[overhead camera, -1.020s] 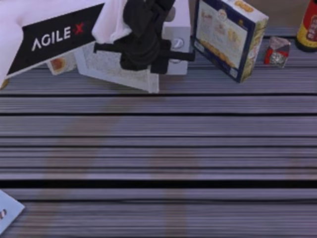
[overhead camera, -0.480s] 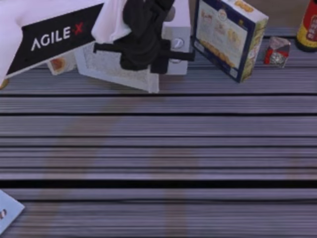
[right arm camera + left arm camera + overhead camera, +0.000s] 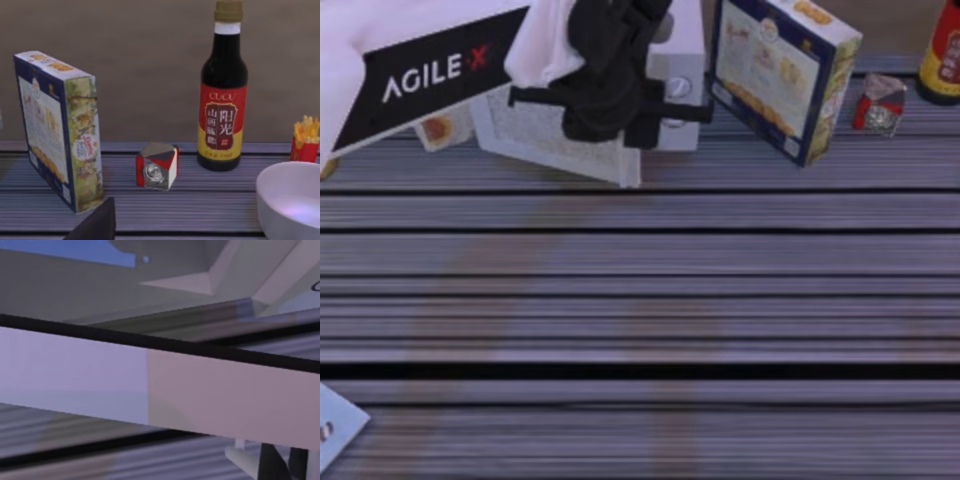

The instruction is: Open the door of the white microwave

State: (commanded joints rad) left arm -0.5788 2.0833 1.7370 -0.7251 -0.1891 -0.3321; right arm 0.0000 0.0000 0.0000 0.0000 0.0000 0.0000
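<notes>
Swinging ajar, flat mesh-windowed door of boxy white microwave under left gripper, finger state untellable.

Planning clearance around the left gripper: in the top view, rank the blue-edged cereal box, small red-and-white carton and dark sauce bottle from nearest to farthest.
From the left gripper at the white microwave's door:
1. Blue-edged cereal box, just right of the microwave.
2. Small red-and-white carton, farther right.
3. Dark sauce bottle, at the right edge.

A: What colours show on the worktop?
B: Grey-purple planks with dark gaps. The microwave is white; its door has a grey speckled window.

A: And nearby?
B: A blue-edged cereal box with a cream front, a dark bottle with a red and yellow label, and a white bowl.
</notes>
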